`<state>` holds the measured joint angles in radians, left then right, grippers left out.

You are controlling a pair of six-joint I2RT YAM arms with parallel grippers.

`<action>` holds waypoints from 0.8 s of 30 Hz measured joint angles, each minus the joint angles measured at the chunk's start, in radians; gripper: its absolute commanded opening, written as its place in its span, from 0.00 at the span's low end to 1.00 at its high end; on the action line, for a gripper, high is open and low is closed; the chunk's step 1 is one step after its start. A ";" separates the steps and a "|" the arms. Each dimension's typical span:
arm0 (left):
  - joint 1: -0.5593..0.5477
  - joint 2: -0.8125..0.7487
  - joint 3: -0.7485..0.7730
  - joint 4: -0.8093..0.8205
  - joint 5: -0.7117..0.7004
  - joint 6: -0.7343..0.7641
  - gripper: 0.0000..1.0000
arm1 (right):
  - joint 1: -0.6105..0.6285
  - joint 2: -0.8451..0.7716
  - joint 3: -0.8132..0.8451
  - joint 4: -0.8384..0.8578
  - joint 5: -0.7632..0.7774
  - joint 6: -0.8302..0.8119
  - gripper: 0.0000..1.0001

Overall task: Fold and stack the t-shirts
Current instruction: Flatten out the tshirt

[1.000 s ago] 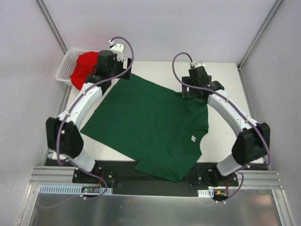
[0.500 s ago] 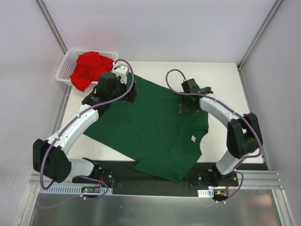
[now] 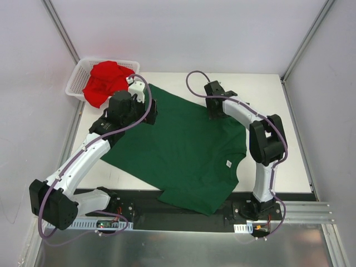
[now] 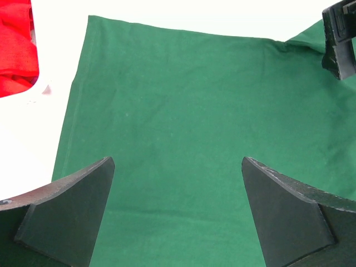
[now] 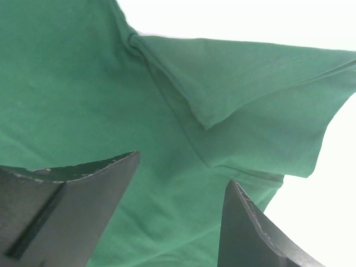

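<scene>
White walls close around a pale desk (image 3: 267,158). On it the dark green t-shirt (image 3: 178,147) lies spread flat and skewed, its hem toward the far left and its collar toward the near right. 1 sleeve reaches past the desk's near edge onto the black base rail (image 3: 139,207). Inside the collar we see a small white label (image 3: 228,164), too small for us to read any writing. The far sleeve (image 5: 250,83) is doubled over on itself. The right gripper (image 5: 183,169) hangs just above that sleeve, its jaws apart, with cloth under the gap and nothing pinched. The left gripper (image 4: 178,167) hovers over the shirt near its far-left hem, jaws spread wide and holding nothing. Beyond that corner, the bright red t-shirt (image 3: 103,80) sits crumpled in 1 white mesh basket (image 3: 74,83) at the desk's far left.
</scene>
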<state>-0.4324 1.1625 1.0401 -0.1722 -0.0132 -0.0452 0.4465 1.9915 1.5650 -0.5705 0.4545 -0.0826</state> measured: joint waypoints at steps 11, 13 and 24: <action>0.000 -0.024 -0.007 -0.003 -0.023 0.000 0.99 | -0.066 0.040 0.007 0.017 0.009 -0.053 0.67; 0.000 -0.024 -0.009 -0.003 -0.024 0.001 0.99 | -0.084 0.040 0.002 0.033 -0.005 -0.065 0.67; 0.000 -0.024 -0.009 -0.003 -0.025 0.001 0.99 | -0.117 0.040 -0.013 0.082 -0.138 -0.143 0.66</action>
<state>-0.4324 1.1381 1.0313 -0.1757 -0.0383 -0.0444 0.3298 2.0312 1.5517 -0.4889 0.3168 -0.2253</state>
